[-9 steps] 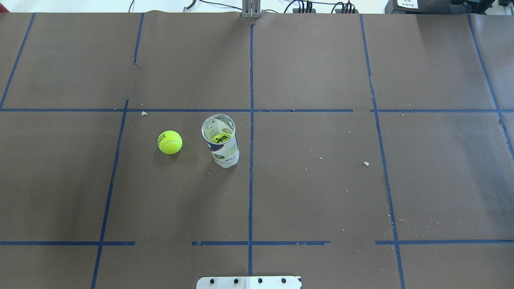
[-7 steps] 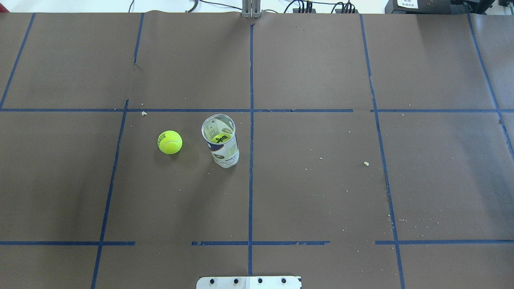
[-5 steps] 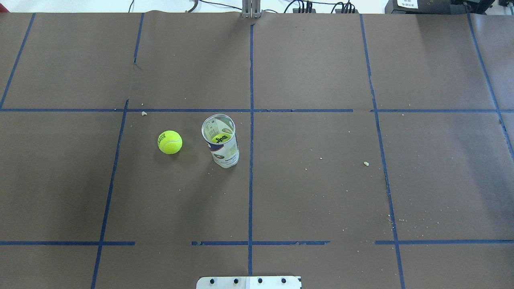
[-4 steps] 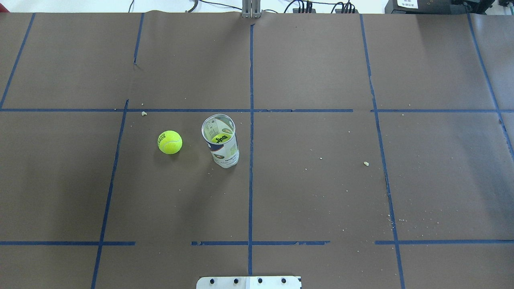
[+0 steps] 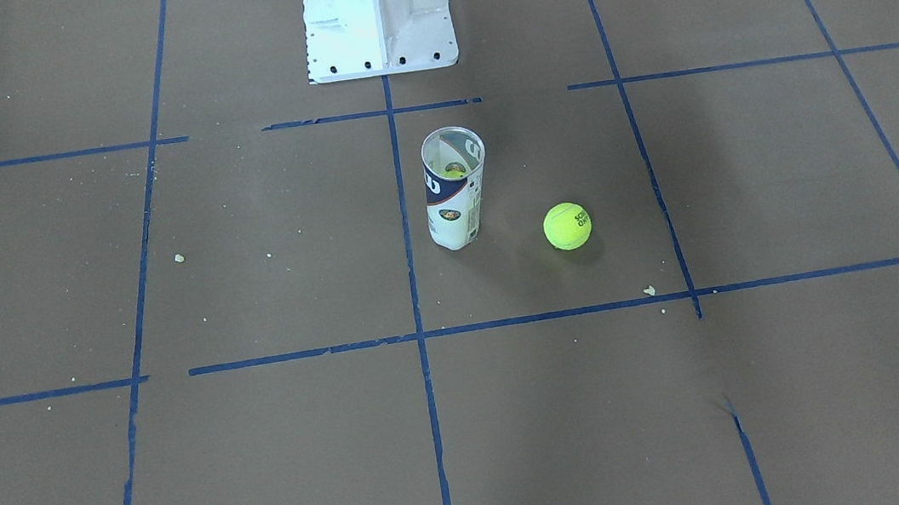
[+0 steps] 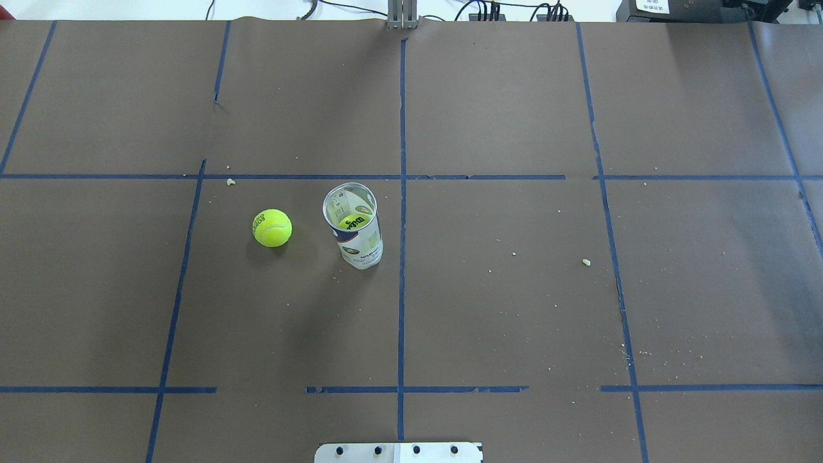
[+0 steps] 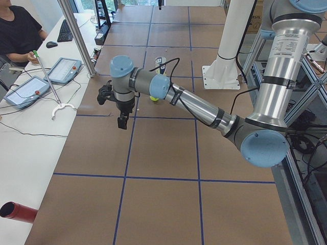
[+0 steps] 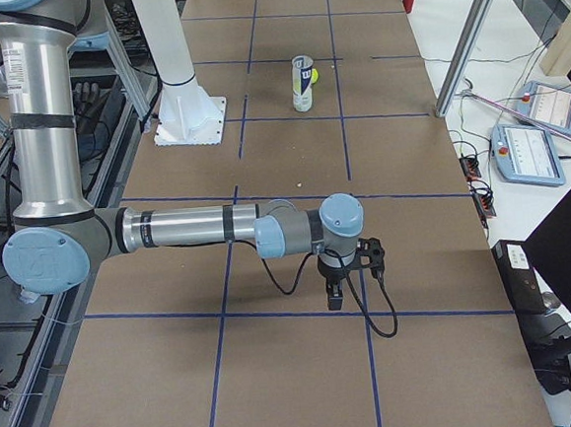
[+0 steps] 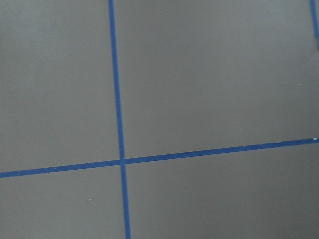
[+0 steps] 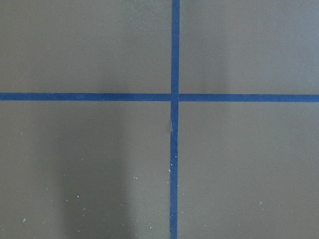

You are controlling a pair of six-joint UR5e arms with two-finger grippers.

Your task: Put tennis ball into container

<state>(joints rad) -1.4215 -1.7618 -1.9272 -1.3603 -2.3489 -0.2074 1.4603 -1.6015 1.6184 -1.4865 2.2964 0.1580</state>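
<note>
The tennis ball (image 6: pixel 272 227) (image 5: pixel 567 226) lies on the brown paper, a short gap to the left of the container (image 6: pixel 357 235) (image 5: pixel 454 205) in the overhead view. The clear tube stands upright with its mouth open, and a dim yellow ball shows low inside it. Neither gripper appears in the overhead or front views. In the left side view my left gripper (image 7: pixel 122 122) hangs above the table, well short of the ball (image 7: pixel 153 98). My right gripper (image 8: pixel 335 297) hangs far from the tube (image 8: pixel 302 84) in the right side view. I cannot tell whether either is open or shut.
The white metal base (image 5: pixel 378 17) stands at the robot's side of the table. Blue tape lines grid the brown paper. An operator (image 7: pixel 18 30) sits beside control tablets (image 7: pixel 64 69) off the far edge. A red cylinder (image 7: pixel 18 212) lies on the white bench.
</note>
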